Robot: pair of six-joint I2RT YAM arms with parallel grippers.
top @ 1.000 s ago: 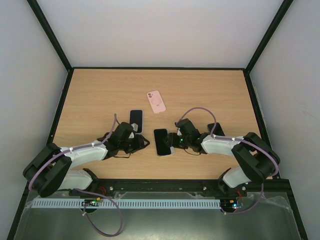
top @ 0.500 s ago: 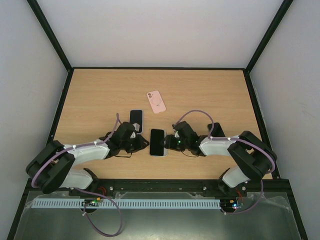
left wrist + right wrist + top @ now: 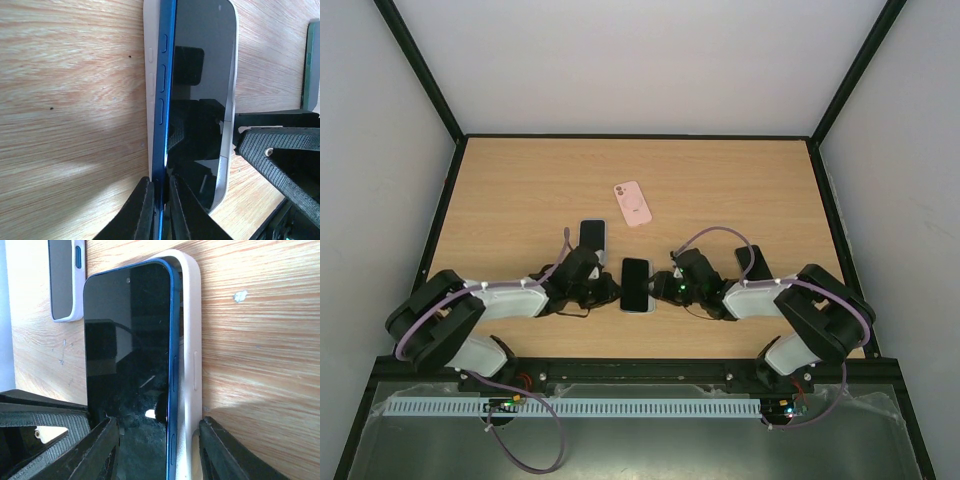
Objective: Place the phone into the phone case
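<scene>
The blue phone [image 3: 635, 284] lies dark screen up on the white phone case, between my two grippers. In the left wrist view its blue side [image 3: 167, 75] stands proud of the white case wall [image 3: 149, 75]. My left gripper [image 3: 160, 210] is shut on that blue edge at the phone's near end and also shows in the top view [image 3: 612, 290]. My right gripper [image 3: 160, 450] is part open. One of its fingers [image 3: 102, 450] is over the phone's screen [image 3: 130, 340] and the other [image 3: 220, 450] rests against the white case wall [image 3: 192, 340]. It also shows in the top view [image 3: 658, 286].
A second white-rimmed case [image 3: 592, 240] lies just beyond the left gripper and shows in the right wrist view [image 3: 65, 280]. A pink case [image 3: 632, 203] lies farther back. A black phone [image 3: 752, 262] lies by the right forearm. Cables loop over both arms.
The phone on its case has slid a little to the left with my right gripper behind it. My left gripper has moved right and now grips the phone's edge.
</scene>
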